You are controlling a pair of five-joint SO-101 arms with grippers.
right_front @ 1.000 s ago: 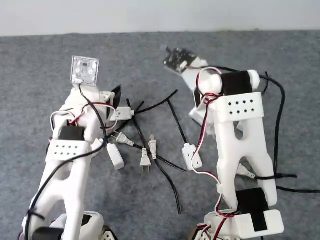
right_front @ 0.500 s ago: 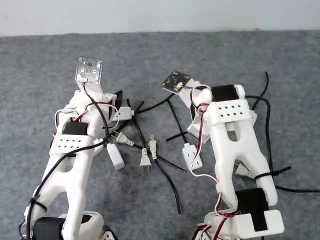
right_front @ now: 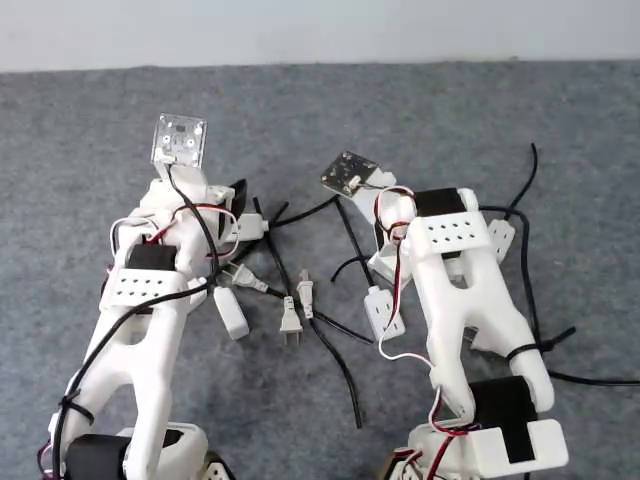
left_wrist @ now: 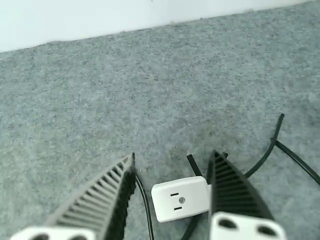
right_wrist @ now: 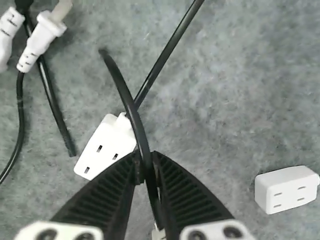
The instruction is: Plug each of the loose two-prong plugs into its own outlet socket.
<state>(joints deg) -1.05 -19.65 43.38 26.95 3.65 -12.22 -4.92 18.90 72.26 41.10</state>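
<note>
My right gripper (right_wrist: 145, 159) is shut on a thin black cable (right_wrist: 131, 107), just above a white outlet socket (right_wrist: 105, 147) lying on the carpet. In the high view that socket (right_front: 383, 311) sits left of the right arm. My left gripper (left_wrist: 173, 156) is open, low over the carpet, with another white outlet socket (left_wrist: 180, 200) between its fingers and apart from both. Two white two-prong plugs (right_front: 297, 308) lie side by side in the middle; the right wrist view shows them (right_wrist: 42, 32) farther off. A third plug (right_front: 243, 277) lies near the left arm.
A loose white socket (right_front: 230, 312) lies by the left arm, and one more (right_wrist: 286, 189) rests beside the right arm (right_front: 500, 238). Black cables (right_front: 340, 365) cross the grey carpet between the arms. A pale wall (left_wrist: 100, 17) borders the far side.
The right arm came down closer to the carpet. The left arm shifted slightly a second ago, then held still.
</note>
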